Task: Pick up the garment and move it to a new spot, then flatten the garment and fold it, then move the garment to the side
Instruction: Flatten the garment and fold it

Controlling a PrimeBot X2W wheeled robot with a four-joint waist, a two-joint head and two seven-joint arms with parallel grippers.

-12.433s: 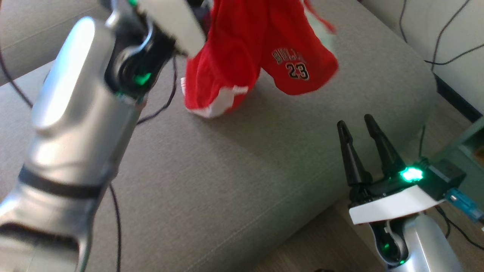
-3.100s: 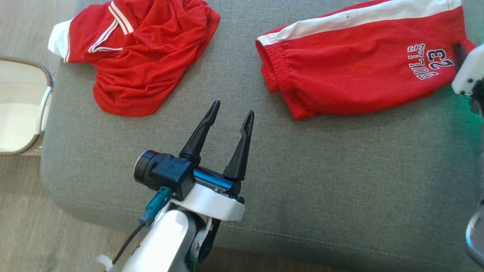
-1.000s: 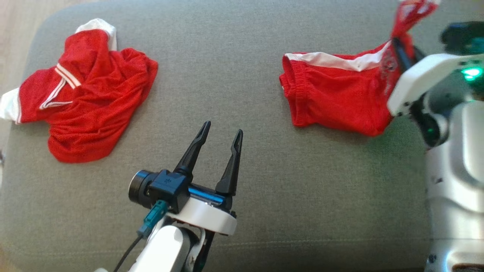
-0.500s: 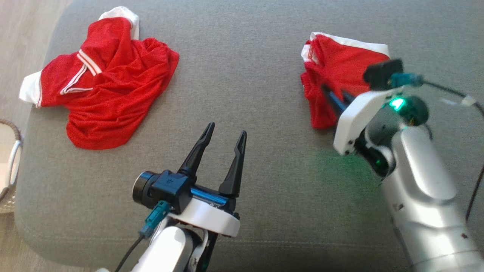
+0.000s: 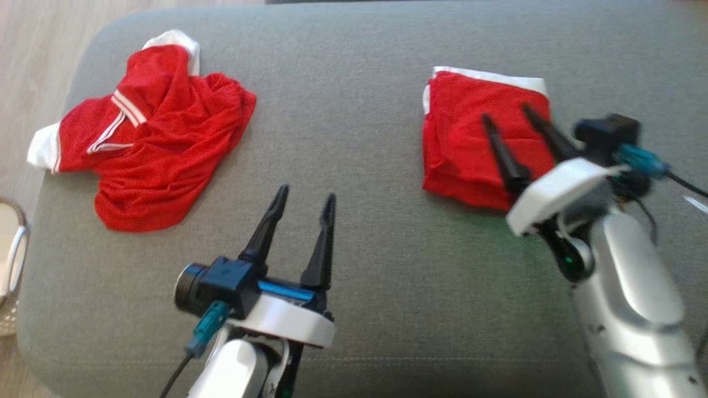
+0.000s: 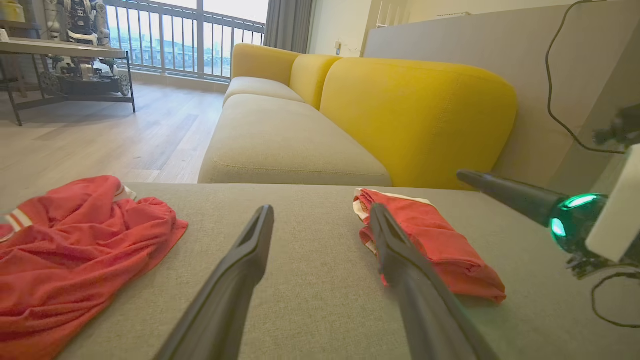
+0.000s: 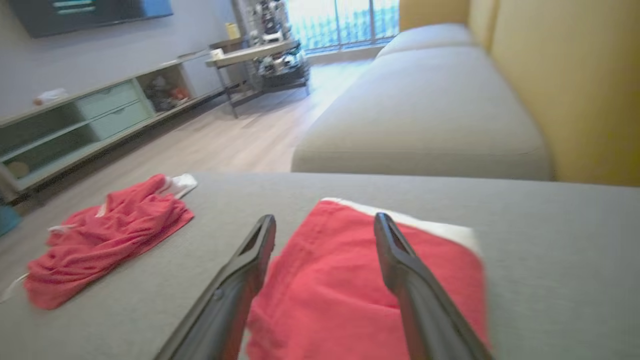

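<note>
The red shorts (image 5: pixel 464 132) lie folded into a small rectangle on the grey cushion (image 5: pixel 359 221), white stripe along the far edge; they also show as the folded shorts (image 6: pixel 435 240) and the folded shorts (image 7: pixel 350 285). My right gripper (image 5: pixel 506 113) hovers over them, open, nothing between its fingers (image 7: pixel 240 270). Near the cushion's front, left of the shorts, my left gripper (image 5: pixel 305 194) is open and empty too, seen as the left gripper (image 6: pixel 320 215) in its wrist view.
A crumpled red jersey (image 5: pixel 149 138) with white trim lies on the cushion's left part, also the jersey (image 6: pixel 75 245) and the jersey (image 7: pixel 105 230). A woven basket (image 5: pixel 11 265) stands off the left edge. A yellow-backed sofa (image 6: pixel 350 115) lies beyond.
The right gripper has let go of the shorts and drawn back toward me; the shorts now lie folded flat. The left gripper has moved across and down. The head camera shifted a lot.
</note>
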